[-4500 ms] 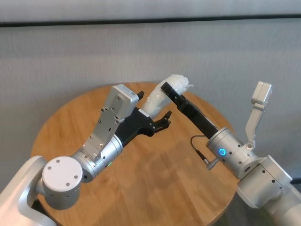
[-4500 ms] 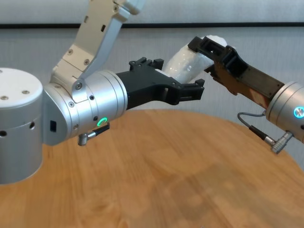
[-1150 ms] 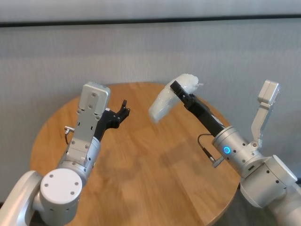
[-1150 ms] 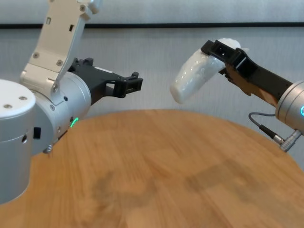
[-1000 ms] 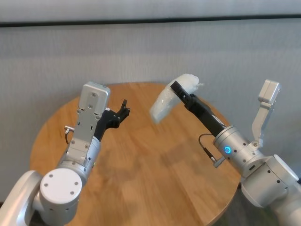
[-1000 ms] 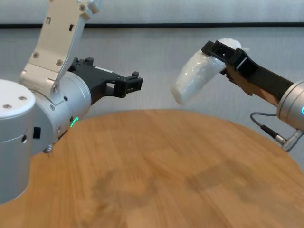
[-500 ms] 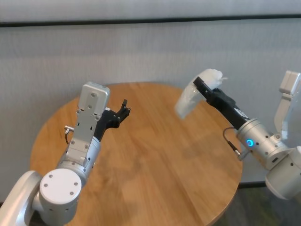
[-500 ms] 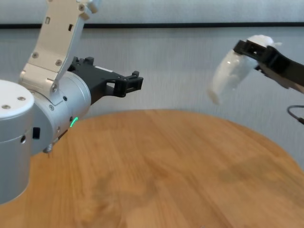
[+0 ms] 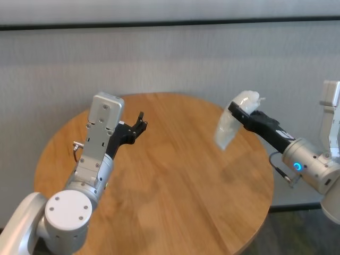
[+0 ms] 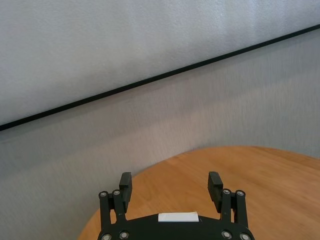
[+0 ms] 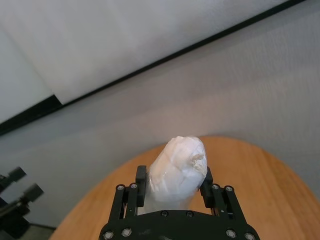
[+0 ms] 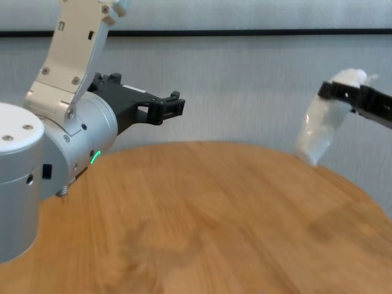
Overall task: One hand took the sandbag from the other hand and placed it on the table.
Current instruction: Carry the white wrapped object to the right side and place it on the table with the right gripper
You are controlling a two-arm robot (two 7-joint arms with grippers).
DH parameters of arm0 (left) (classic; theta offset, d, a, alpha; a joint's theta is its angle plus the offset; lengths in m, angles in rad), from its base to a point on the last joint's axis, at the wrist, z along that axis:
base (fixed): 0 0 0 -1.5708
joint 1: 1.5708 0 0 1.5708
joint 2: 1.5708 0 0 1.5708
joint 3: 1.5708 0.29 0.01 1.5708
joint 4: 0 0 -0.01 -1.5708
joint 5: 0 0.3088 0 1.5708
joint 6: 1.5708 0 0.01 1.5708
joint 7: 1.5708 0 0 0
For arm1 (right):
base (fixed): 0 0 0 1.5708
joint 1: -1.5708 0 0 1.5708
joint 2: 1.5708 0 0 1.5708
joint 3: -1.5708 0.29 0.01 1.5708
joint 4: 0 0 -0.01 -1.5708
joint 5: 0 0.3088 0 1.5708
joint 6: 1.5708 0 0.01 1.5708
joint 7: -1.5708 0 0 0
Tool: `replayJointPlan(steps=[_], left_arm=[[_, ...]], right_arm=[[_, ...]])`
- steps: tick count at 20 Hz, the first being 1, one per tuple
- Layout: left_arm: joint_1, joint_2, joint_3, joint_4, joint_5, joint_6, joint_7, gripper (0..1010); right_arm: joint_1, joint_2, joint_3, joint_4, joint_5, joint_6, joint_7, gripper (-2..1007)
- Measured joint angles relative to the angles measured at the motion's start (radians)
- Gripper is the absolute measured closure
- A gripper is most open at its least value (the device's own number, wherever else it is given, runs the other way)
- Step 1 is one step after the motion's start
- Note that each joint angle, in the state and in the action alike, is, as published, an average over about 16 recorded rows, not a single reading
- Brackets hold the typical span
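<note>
While the left gripper (image 9: pixel 139 125) hangs idle above the table (image 9: pixel 159 212) at about nine o'clock, its fingers spread wide with nothing between them, the work sits entirely on the other side. In the left wrist view both black fingers (image 10: pixel 125 184) stand well apart over bare wood, and the green light on that wrist glows in the chest view.

Across at roughly three o'clock, near the table's rim, the right gripper (image 9: pixel 240 113) — the one with the blue light on its wrist — is clamped on the sandbag (image 9: pixel 229 126). The jaws pinch the pouch close to its upper end, just below the tiny twisted tip, and most of its length slants down and forward, clear of the wood. In the right wrist view the sandbag (image 11: pixel 176 170) bulges out between the two fingers.

Judging by its shape, the pouch is soft but well filled: it keeps its straight, plump shape as it hangs and will lie rather than stand once set down. Its slightly shiny skin looks slippery, so a firm pinch on the thicker body seems safer than one on the thin tip. It is unlikely to be fragile — lowering it until the hanging end rests on the table should suit it before the jaws let go.
</note>
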Motion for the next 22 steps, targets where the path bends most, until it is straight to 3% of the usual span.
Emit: replayJointPlan(steps=[7,12,18,22], left_arm=[[0.0,0.0,0.0,0.0,-0.001,-0.001,0.0,8],[0.0,0.001,0.0,0.0,-0.001,-0.001,0.0,8],[0.0,0.001,0.0,0.0,-0.001,-0.002,0.0,8],[0.0,0.001,0.001,0.0,-0.001,-0.002,0.0,8]], right_arm=[[-0.004,0.05,-0.002,-0.016,-0.055,0.076,-0.046,378],[0.005,0.076,-0.008,-0.009,-0.094,0.122,-0.061,378],[0.043,0.101,-0.038,0.033,-0.154,0.175,-0.05,378],[0.086,0.104,-0.067,0.086,-0.198,0.199,-0.028,378]])
